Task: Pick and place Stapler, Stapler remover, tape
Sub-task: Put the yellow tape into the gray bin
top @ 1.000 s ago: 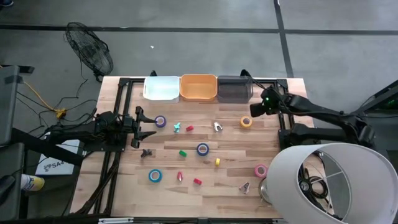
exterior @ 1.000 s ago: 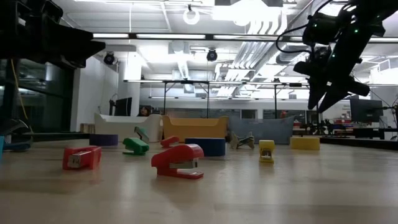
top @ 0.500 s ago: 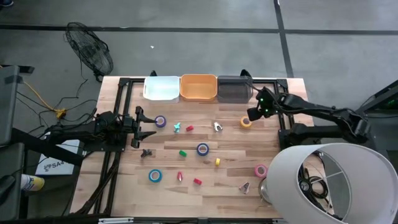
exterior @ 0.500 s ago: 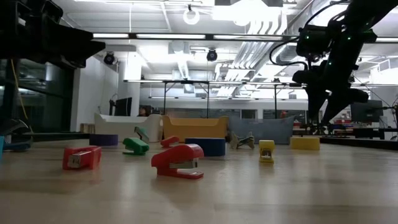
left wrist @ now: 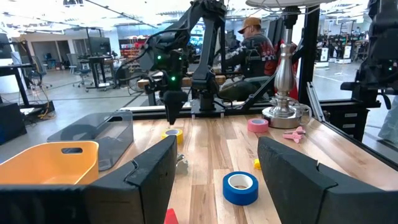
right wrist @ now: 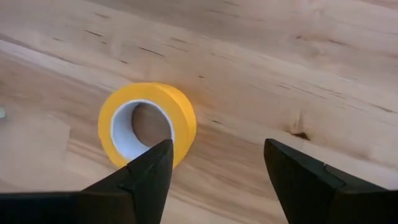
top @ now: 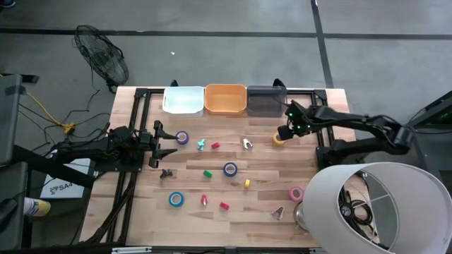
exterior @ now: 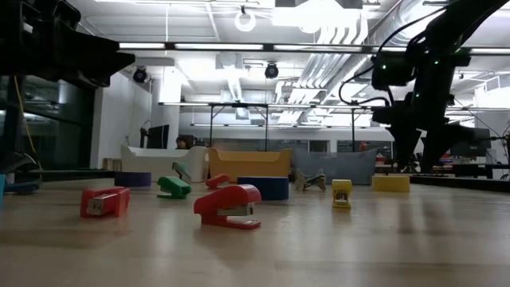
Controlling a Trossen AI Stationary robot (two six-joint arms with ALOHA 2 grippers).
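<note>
The right gripper (right wrist: 214,177) hangs with jaws open above the yellow tape (right wrist: 147,123), which lies flat near the counter's right edge, by the grey bin (top: 266,101). The roll sits off-centre under one finger, so a descent risks knocking it aside

Your right gripper (top: 283,132) hangs open over yellow tape (top: 280,139); bare table (top: 311,169) at 6 o'clock, grey bin (top: 266,101) at 11 o'clock.
</note>
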